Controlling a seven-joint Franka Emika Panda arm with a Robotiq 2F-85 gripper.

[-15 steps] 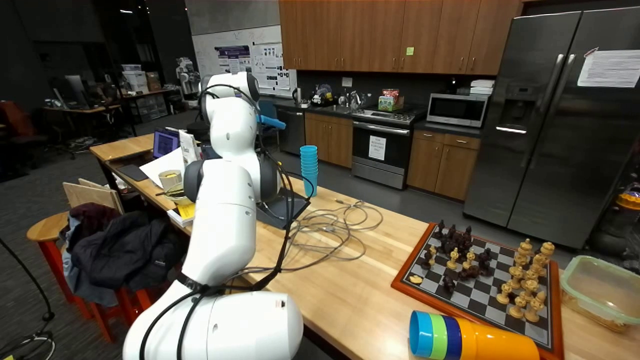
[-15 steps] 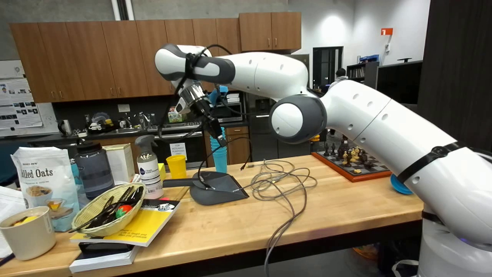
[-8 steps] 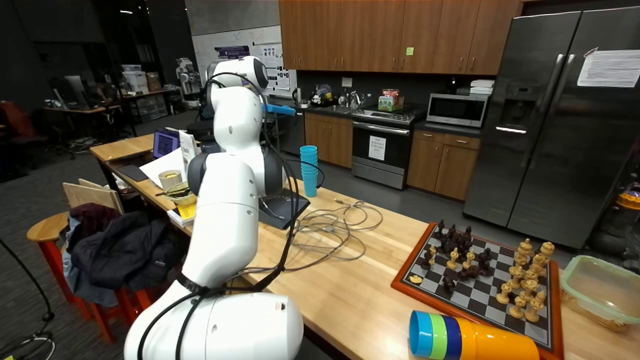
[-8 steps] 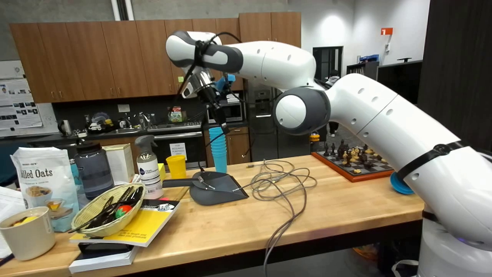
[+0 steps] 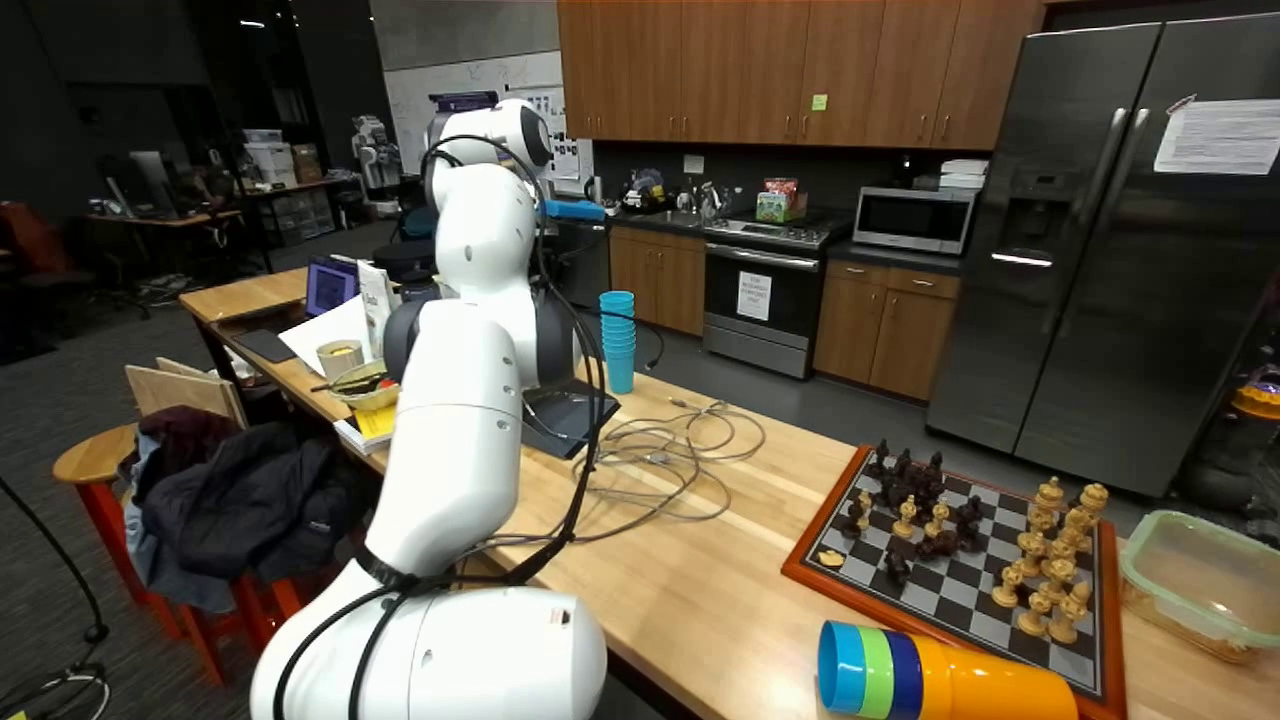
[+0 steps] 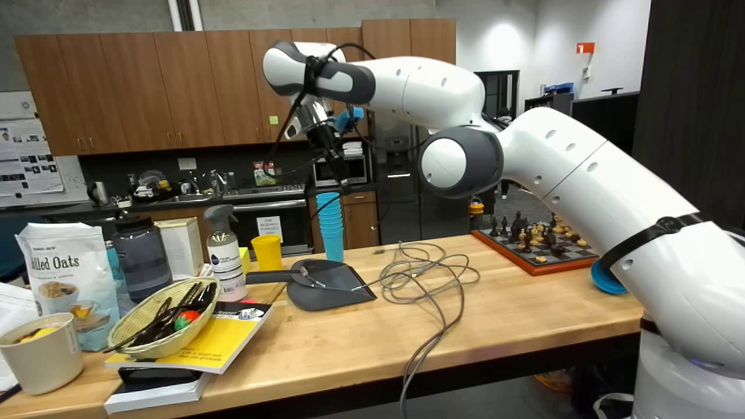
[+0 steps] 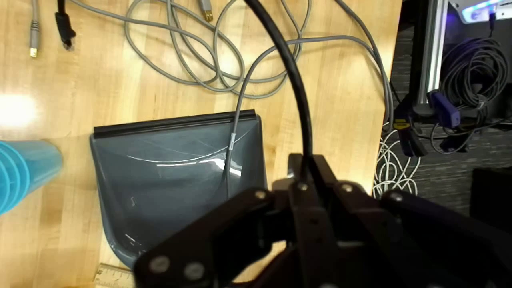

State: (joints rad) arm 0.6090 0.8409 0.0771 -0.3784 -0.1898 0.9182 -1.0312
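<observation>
Black cable raised in a firm pinch

In the wrist view my gripper, right of center, is clamped on the black cable, which arches from my fingertips to the top edge. Compared with a second ago, I stand higher and farther right in an exterior view, my tips now just up and right of the light-blue cups. The black plug hangs higher too, and the strand that earlier reaches down toward the dustpan no longer shows there. I judge that the grip holds and the cable is lifting away from the table.

Note what is obscured. The top edge cuts the run between my fingertips and the plug, at upper left; that both belong to one cable is inferred. The trailing strand fades beside the dark oven. In an exterior view the arm hides my fingers. In the wrist view their lower parts blur, covering the dustpan's lower right.
</observation>
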